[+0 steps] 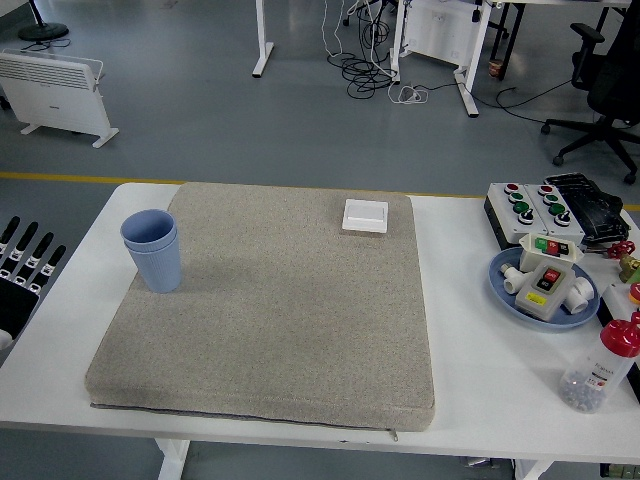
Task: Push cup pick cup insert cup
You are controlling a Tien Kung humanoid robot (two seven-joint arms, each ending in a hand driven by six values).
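Cups stand nested, upright, at the mat's left edge, left of frame centre. Left robot hand sits at the frame's far left over the worktop edge, fingers straight and spread, holding nothing. Insertion looks complete; any withdrawal should stay wide of the stack. Right robot hand is unseen.

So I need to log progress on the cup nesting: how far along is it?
Done, it seems: the blue cups stand upright at the gray mat's left edge, one nested inside the other. In hand: nothing; the left hand is at the table's left edge with fingers spread, holding nothing. The right hand is out of view. Nothing visibly remains.
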